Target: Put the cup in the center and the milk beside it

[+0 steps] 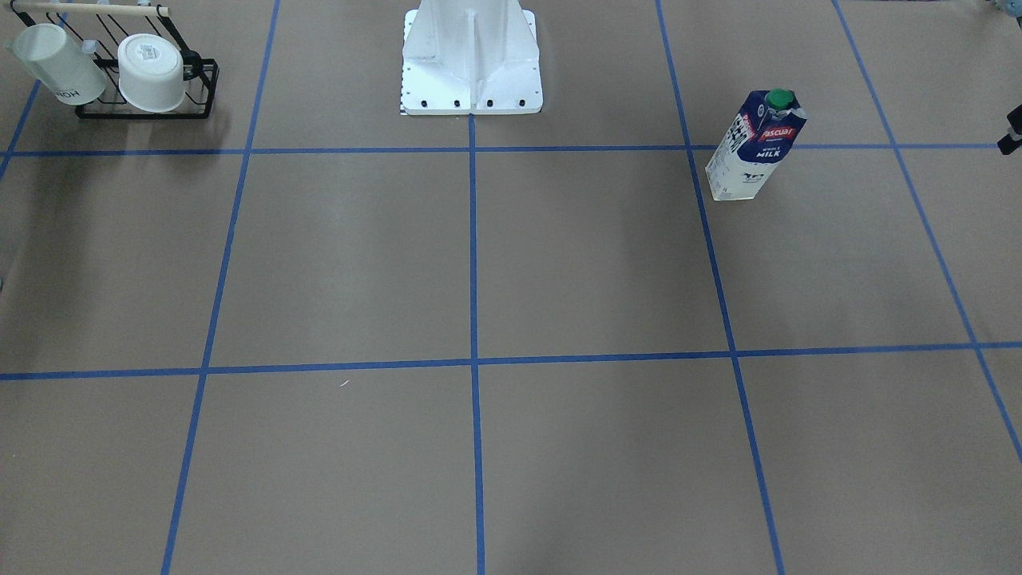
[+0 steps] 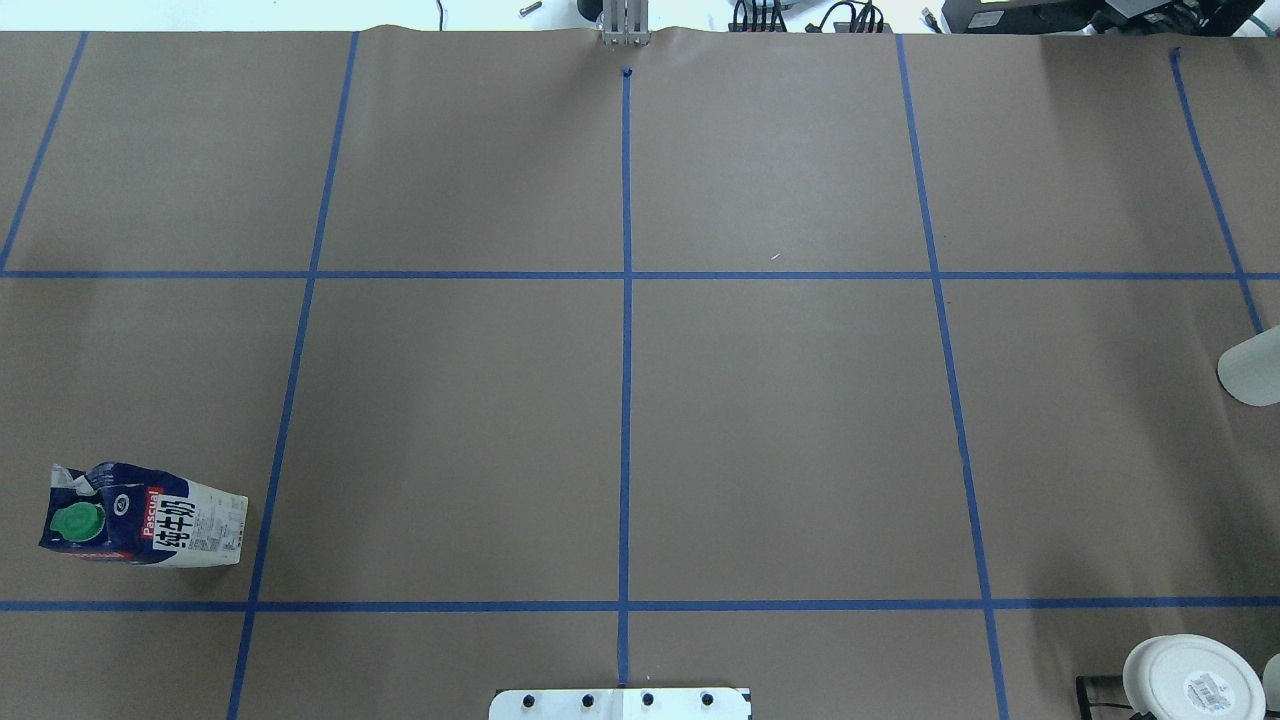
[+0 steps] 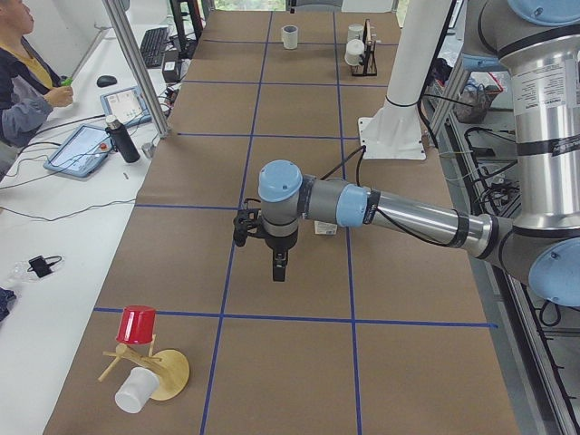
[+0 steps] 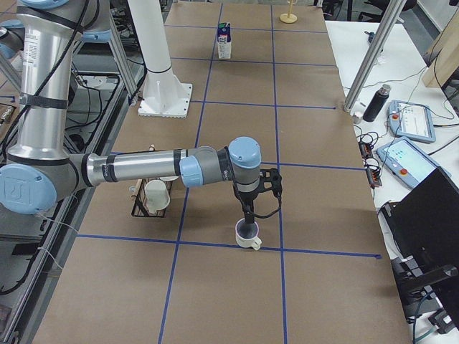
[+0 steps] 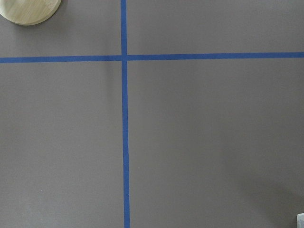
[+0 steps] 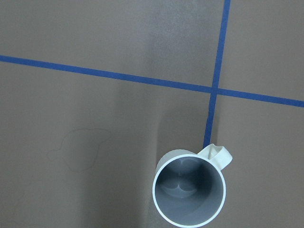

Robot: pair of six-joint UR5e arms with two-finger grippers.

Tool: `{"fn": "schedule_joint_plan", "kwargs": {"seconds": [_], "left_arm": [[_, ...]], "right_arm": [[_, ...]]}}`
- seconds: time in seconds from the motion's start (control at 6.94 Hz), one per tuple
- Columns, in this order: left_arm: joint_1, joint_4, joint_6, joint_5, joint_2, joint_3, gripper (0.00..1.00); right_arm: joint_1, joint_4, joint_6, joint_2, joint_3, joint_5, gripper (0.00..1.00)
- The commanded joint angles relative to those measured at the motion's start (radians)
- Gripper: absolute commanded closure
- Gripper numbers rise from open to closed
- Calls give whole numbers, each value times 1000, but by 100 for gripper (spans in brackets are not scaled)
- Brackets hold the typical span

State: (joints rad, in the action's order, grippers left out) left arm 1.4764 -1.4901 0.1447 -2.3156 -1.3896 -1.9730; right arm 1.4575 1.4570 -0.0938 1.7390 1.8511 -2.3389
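Note:
The plain white cup (image 4: 249, 236) stands upright on the brown paper near the table's right end, with its handle to one side. It also shows from above in the right wrist view (image 6: 189, 192) and at the edge of the overhead view (image 2: 1255, 365). My right gripper (image 4: 247, 218) points straight down at the cup's mouth. I cannot tell if it is open or shut. The milk carton (image 1: 758, 144) stands upright far to my left (image 2: 140, 515). My left gripper (image 3: 276, 270) hangs over the paper beside the carton (image 3: 326, 227); its state is unclear. The center (image 2: 625, 440) is bare.
A black wire rack (image 1: 148, 108) holds two other white mugs by my right side. A red cup and a white cup hang on a wooden stand (image 3: 138, 324) at the left end. The white robot base (image 1: 471, 72) stands at the near edge.

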Motion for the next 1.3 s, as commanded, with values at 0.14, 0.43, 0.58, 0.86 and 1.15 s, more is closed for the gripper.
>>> {"fn": "schedule_joint_plan", "kwargs": {"seconds": [0.14, 0.43, 0.58, 0.86, 1.15], "left_arm": [[-5, -97, 0, 33, -9, 77, 2], [-5, -208, 10, 30, -5, 143, 2], [-5, -210, 9, 22, -2, 151, 2], [-5, -210, 12, 19, -2, 152, 2], [-7, -210, 3, 21, -14, 155, 2]], "right_arm": [[0, -1, 0, 5, 0, -1, 0], [0, -3, 5, 33, 5, 0, 0], [0, -3, 6, 39, 7, -5, 0], [0, -1, 0, 40, 7, -4, 0], [0, -1, -1, 39, -6, 0, 0]]}}
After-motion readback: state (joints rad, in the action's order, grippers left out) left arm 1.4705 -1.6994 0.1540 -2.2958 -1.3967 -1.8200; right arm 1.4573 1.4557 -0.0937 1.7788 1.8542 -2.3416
